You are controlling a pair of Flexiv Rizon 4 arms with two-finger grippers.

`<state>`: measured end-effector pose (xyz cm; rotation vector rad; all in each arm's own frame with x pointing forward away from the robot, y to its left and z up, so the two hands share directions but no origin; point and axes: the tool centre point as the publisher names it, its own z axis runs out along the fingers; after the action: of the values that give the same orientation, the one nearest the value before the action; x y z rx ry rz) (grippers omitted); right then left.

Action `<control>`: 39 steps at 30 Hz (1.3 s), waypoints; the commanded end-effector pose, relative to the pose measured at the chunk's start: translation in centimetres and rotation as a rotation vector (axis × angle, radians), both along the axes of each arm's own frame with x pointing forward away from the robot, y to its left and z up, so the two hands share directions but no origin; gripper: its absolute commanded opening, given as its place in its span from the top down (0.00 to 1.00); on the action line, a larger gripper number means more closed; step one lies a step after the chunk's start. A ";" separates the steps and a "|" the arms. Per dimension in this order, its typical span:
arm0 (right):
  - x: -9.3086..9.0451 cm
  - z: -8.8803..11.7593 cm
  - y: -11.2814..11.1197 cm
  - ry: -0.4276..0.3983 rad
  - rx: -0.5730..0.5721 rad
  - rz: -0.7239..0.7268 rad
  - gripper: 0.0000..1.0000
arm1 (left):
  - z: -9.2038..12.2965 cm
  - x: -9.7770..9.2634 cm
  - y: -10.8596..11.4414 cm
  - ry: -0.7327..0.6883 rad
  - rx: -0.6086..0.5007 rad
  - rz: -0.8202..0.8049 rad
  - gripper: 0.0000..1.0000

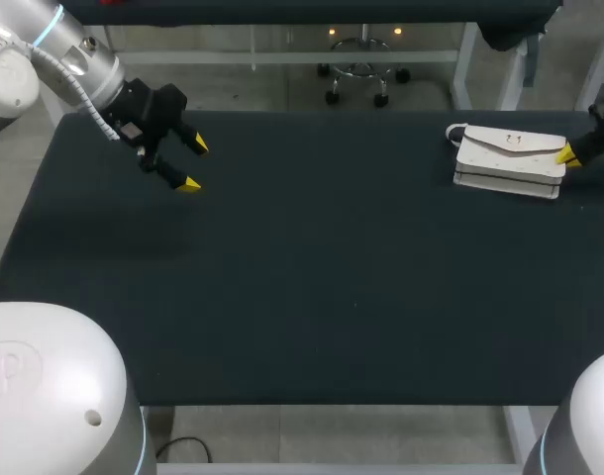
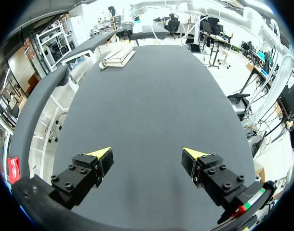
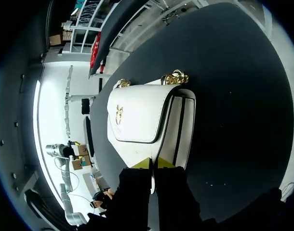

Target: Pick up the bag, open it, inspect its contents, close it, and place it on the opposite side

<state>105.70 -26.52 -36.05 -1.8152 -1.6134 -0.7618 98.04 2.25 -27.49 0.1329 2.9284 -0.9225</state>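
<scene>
my right pincer point(image 3: 153, 163) is closed tight on the near edge of the white bag point(image 3: 137, 122), with a yellow tip on either side of the body's edge. the bag lies flat near the table's point(image 1: 332, 287) far right corner. my left pincer point(image 1: 194, 164) hangs wide open above the table's far left, well apart from the bag.
</scene>
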 end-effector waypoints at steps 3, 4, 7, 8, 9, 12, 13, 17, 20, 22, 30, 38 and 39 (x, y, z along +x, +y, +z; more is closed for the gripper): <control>0.3 -0.3 0.5 0.040 0.000 0.086 1.00 | -0.1 0.0 0.0 -0.002 -0.002 0.000 0.00; 0.2 -0.4 0.5 0.042 -0.001 0.088 1.00 | -0.1 0.0 0.0 -0.002 -0.002 0.000 0.00; 0.2 -0.9 0.3 0.053 0.000 0.087 1.00 | -0.1 0.0 0.0 -0.002 -0.002 0.000 0.00; 0.2 -1.0 0.2 0.056 0.005 0.084 1.00 | -0.1 0.0 0.0 -0.002 -0.002 0.000 0.00; 0.3 -1.1 0.1 0.057 0.006 0.083 1.00 | -0.1 0.0 0.0 -0.002 -0.002 0.000 0.00; 0.3 -1.2 -0.2 0.061 0.009 0.084 0.74 | -0.1 0.0 0.0 -0.002 -0.002 0.000 0.00; 0.4 -1.0 -0.4 0.061 0.008 0.082 0.45 | -0.1 0.0 0.0 -0.002 -0.002 0.000 0.00; 0.3 -0.2 -1.6 0.051 -0.020 0.020 0.00 | -0.1 0.0 0.0 -0.002 -0.002 0.000 0.00; 0.1 0.2 -2.1 0.043 -0.032 -0.024 0.00 | -0.1 0.0 0.0 -0.002 -0.002 0.000 0.00; 0.0 0.3 -2.2 0.030 -0.039 -0.056 0.00 | -0.1 0.0 0.0 -0.002 -0.002 0.000 0.00; -0.4 -0.2 -1.2 0.016 -0.045 -0.128 0.10 | -0.1 0.0 0.0 -0.002 -0.002 0.000 0.00; -0.6 0.3 -0.5 -0.005 -0.079 -0.192 0.51 | -0.1 0.0 0.0 -0.002 -0.002 0.000 0.00; -0.6 0.5 -0.4 -0.013 -0.087 -0.199 0.51 | -0.1 0.0 0.0 -0.002 -0.002 0.000 0.00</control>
<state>106.04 -27.84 -36.31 -1.9376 -1.5072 -0.7005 98.04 2.25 -27.50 0.1329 2.9285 -0.9226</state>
